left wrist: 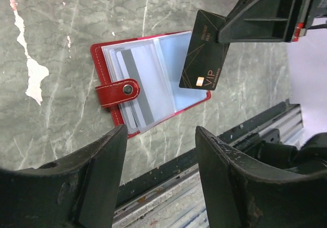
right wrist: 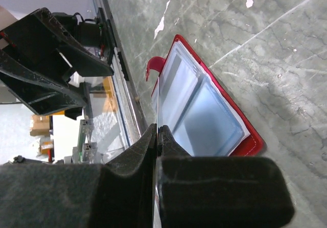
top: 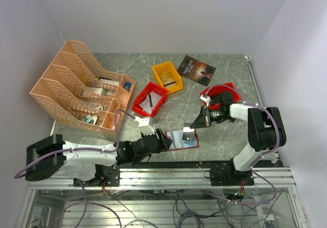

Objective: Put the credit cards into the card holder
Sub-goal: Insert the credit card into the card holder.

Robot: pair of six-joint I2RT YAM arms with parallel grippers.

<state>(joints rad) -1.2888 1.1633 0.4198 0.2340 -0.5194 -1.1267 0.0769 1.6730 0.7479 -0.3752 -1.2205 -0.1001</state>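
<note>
Black plastic VIP credit card point(left wrist: 203, 54) looks light, stiff, slippery. Right end effector point(right wrist: 157, 132) is clamped on its top corner, dangling it over the 2 o'clock corner of the open dark-red leather-like card holder point(left wrist: 115, 93). Left end effector point(left wrist: 159, 154), at 9 o'clock, gapes empty.

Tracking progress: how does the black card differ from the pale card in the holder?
The black card hangs tilted over the card holder, pinched by the right gripper; the pale card lies flat inside it. Black has gold print; pale has a grey stripe. Both look similar in size.
</note>
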